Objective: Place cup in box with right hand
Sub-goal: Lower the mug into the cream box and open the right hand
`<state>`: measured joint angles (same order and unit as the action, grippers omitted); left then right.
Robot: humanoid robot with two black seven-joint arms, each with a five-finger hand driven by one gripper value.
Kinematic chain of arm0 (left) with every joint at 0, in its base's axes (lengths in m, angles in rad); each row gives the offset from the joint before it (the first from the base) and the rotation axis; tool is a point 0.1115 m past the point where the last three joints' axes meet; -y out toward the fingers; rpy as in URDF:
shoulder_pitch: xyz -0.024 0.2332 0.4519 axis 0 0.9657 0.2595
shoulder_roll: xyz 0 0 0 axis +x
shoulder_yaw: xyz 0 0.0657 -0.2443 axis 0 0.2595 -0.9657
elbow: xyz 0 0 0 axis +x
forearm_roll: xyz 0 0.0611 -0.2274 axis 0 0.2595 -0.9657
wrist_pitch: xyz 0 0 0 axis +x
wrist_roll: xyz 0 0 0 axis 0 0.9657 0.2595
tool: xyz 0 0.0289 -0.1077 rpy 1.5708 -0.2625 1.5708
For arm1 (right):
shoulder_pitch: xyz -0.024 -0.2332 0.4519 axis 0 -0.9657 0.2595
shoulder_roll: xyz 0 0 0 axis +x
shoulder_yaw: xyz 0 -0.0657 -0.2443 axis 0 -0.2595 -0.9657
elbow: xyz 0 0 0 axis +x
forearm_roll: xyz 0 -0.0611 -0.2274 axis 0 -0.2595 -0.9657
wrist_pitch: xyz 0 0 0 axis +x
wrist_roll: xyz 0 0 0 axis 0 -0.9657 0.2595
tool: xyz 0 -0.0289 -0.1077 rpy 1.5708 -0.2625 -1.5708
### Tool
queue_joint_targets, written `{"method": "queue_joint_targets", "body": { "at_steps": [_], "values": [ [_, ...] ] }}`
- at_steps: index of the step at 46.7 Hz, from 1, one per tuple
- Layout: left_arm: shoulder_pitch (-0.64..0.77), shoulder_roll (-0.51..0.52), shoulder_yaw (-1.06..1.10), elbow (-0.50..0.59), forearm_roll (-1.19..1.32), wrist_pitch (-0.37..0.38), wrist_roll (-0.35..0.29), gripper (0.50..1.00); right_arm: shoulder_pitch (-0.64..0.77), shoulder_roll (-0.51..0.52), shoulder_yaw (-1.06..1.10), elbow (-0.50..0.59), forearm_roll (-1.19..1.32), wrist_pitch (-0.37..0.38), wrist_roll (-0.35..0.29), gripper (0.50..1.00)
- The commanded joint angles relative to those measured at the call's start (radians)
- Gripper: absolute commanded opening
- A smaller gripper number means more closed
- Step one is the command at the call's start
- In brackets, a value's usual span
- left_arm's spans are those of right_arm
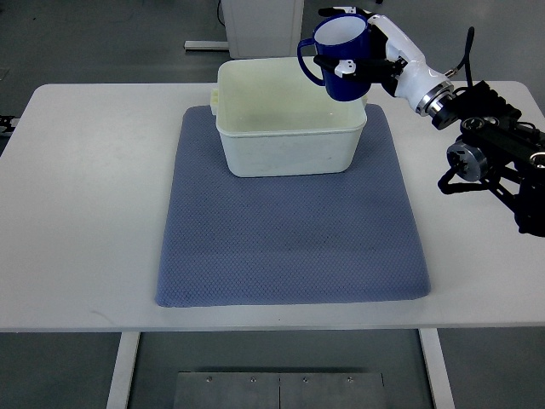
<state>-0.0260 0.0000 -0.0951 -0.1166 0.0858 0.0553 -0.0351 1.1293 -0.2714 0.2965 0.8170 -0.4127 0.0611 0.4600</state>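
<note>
A dark blue cup with a white inside and a handle on its left side is held in the air over the back right corner of the pale cream box. My right hand is shut on the cup, its white and black fingers wrapped round the cup's right side. The arm comes in from the right edge. The box stands open and empty on a blue-grey mat. The left hand is not in view.
The mat lies on a white table. The right arm's black joints hang over the table's right side. A white cabinet base stands behind the table.
</note>
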Motion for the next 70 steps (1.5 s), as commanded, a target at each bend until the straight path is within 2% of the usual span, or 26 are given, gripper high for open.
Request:
{"method": "queue_joint_targets", "body": {
  "at_steps": [1,25,33,44,50,60,61,65,67,70],
  "values": [
    [0.0,0.0,0.0,0.0,0.0,0.0,0.0,1.0,0.012,0.032,0.0,-0.035,0.0,-0.001,-0.015,0.5],
    [0.0,0.0,0.0,0.0,0.0,0.0,0.0,1.0,0.035,0.192,0.0,-0.186,0.0,-0.029,-0.101,0.5],
    [0.0,0.0,0.0,0.0,0.0,0.0,0.0,1.0,0.033,0.253,0.0,-0.266,0.002,-0.043,-0.106,0.5],
    [0.0,0.0,0.0,0.0,0.0,0.0,0.0,1.0,0.026,0.262,0.0,-0.275,0.005,-0.055,-0.109,0.5],
    [0.0,0.0,0.0,0.0,0.0,0.0,0.0,1.0,0.02,0.271,0.0,-0.275,0.008,-0.084,-0.149,0.5],
    [0.0,0.0,0.0,0.0,0.0,0.0,0.0,1.0,0.003,0.271,0.0,-0.275,0.009,-0.103,-0.161,0.5],
    [0.0,0.0,0.0,0.0,0.0,0.0,0.0,1.0,0.003,0.271,0.0,-0.275,0.009,-0.104,-0.161,0.51],
    [0.0,0.0,0.0,0.0,0.0,0.0,0.0,1.0,-0.009,0.271,0.0,-0.275,0.009,-0.103,-0.159,0.631],
    [0.0,0.0,0.0,0.0,0.0,0.0,0.0,1.0,-0.014,0.271,0.001,-0.275,0.011,-0.104,-0.159,0.7],
    [0.0,0.0,0.0,0.0,0.0,0.0,0.0,1.0,-0.016,0.271,0.001,-0.275,0.011,-0.103,-0.159,0.844]
  ]
}}
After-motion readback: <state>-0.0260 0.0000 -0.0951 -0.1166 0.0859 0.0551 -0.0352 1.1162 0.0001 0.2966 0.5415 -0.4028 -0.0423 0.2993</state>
